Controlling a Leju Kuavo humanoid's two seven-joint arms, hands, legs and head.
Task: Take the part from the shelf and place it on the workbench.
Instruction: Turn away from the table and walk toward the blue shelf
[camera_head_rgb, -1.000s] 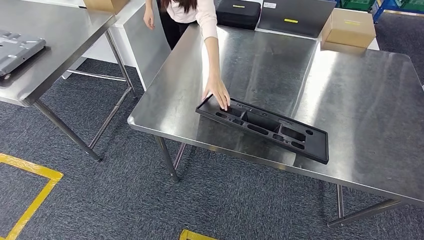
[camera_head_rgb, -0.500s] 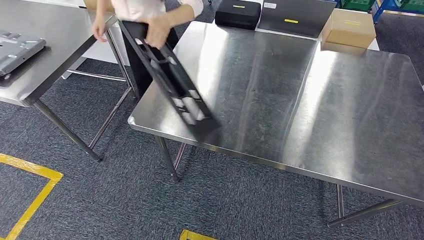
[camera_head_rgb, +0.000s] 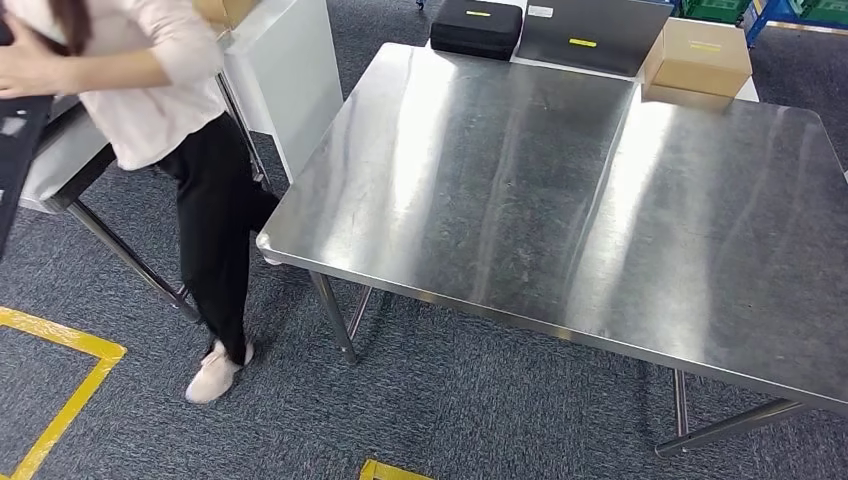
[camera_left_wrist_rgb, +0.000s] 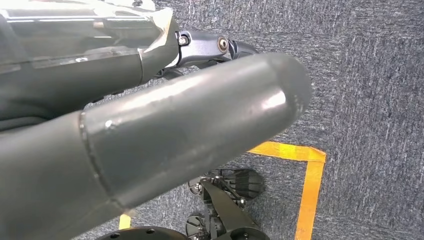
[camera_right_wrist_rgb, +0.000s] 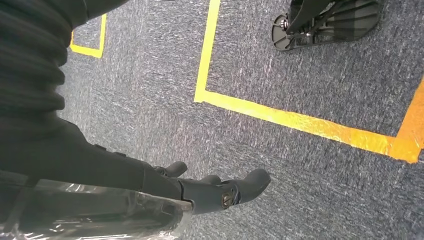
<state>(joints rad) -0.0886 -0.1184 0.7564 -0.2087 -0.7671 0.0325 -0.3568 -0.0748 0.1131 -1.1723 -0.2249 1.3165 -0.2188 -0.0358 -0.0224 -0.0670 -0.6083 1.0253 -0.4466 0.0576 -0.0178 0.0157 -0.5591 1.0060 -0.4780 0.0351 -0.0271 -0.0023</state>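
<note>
From my head camera I see the workbench (camera_head_rgb: 560, 190), a bare steel top with glare streaks. The part (camera_head_rgb: 15, 160), a black flat plastic piece, is off the bench: a person (camera_head_rgb: 170, 120) in a pale top and dark trousers holds it at the far left edge of the frame, beside the second steel table (camera_head_rgb: 60, 160). Only a slice of the part shows; I cannot tell how it is gripped. The person stands between the two tables, one white shoe (camera_head_rgb: 215, 372) on the grey carpet (camera_head_rgb: 450, 420).

At the far edge of the workbench: a black case (camera_head_rgb: 477, 27), a grey panel (camera_head_rgb: 590, 35) with a yellow label, a cardboard box (camera_head_rgb: 697, 58). Green crates (camera_head_rgb: 715, 8) sit behind. Yellow floor tape (camera_head_rgb: 60, 385) runs at lower left.

My left hand (camera_left_wrist_rgb: 165, 135) hangs over the carpet. The thick grey thumb takes up most of the left wrist picture, and the fingers are hidden behind it, so I cannot tell if they are apart or curled. Nothing visible in it.

My right hand (camera_right_wrist_rgb: 200, 187) also hangs over the carpet near yellow tape. Its dark fingers (camera_right_wrist_rgb: 250, 181) are stretched out and slightly apart, holding nothing.
</note>
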